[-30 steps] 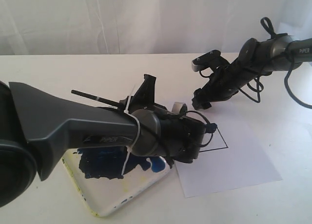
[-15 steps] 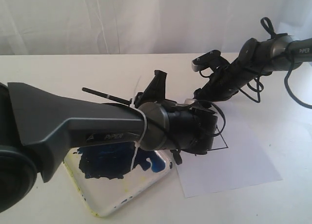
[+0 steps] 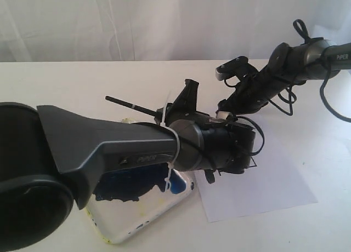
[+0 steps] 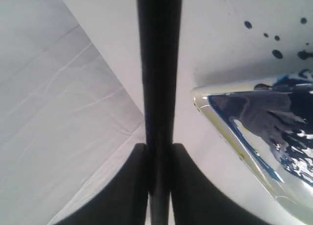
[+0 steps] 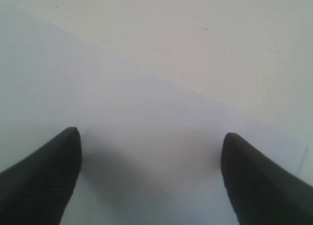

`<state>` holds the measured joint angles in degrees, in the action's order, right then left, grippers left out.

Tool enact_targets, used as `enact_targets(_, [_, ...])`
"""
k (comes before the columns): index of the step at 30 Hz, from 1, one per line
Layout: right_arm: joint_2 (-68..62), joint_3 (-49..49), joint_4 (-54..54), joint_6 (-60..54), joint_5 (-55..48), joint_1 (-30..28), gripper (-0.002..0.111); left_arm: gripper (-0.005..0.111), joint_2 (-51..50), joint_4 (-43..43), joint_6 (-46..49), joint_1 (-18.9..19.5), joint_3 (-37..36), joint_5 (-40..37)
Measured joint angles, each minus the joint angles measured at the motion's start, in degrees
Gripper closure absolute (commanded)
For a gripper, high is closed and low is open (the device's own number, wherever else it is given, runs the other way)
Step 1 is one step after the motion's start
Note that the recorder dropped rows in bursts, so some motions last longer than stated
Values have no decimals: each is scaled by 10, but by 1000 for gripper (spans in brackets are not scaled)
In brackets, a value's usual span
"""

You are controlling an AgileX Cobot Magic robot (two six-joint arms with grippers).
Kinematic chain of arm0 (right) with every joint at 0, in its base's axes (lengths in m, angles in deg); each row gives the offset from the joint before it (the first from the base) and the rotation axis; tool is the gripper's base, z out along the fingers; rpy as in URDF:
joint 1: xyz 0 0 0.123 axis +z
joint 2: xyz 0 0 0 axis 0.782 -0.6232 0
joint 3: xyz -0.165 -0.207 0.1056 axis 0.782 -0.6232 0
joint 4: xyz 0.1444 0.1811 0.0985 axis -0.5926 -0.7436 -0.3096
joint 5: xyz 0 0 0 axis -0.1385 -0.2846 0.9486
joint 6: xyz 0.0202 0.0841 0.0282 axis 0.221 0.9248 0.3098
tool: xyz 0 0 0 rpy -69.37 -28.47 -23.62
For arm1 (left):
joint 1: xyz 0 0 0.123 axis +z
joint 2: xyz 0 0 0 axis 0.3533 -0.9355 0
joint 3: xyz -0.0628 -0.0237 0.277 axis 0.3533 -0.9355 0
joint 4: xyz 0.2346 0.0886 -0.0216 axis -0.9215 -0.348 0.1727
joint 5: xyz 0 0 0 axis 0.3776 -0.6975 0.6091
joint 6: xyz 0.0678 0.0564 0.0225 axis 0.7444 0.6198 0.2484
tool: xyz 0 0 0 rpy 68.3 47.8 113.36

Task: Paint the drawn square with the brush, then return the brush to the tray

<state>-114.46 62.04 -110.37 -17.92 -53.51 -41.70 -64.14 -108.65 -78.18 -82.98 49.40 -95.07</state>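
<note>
The brush (image 4: pixel 159 63) is a thin black stick running straight out from between my left gripper's (image 4: pixel 159 149) fingers, which are shut on it. Its handle end (image 3: pixel 123 104) pokes out up-left behind the left wrist in the exterior view; its bristle tip is hidden. The tray (image 3: pixel 140 222), white with a yellowish rim and blue-black paint, lies under the left arm, and its corner (image 4: pixel 230 132) shows beside the brush. The drawn square is almost wholly hidden behind the left wrist; one corner (image 3: pixel 254 164) shows. My right gripper (image 5: pixel 149 137) is open, low over the paper's far edge.
The white paper sheet (image 3: pixel 269 181) lies right of the tray on the white table (image 3: pixel 66 82). Dark paint spatters (image 4: pixel 276 53) dot the table near the tray. A white curtain hangs behind. The right arm (image 3: pixel 290 60) reaches in from the upper right.
My left arm has swung right and forward with the brush; the wrist now covers nearly all of the square. The right arm has not moved.
</note>
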Motion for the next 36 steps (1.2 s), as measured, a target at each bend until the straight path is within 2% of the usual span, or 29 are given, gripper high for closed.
enact_targets(36, [0,0,0,0,0,0,35,107,-18,-13,-6,-26,0,0])
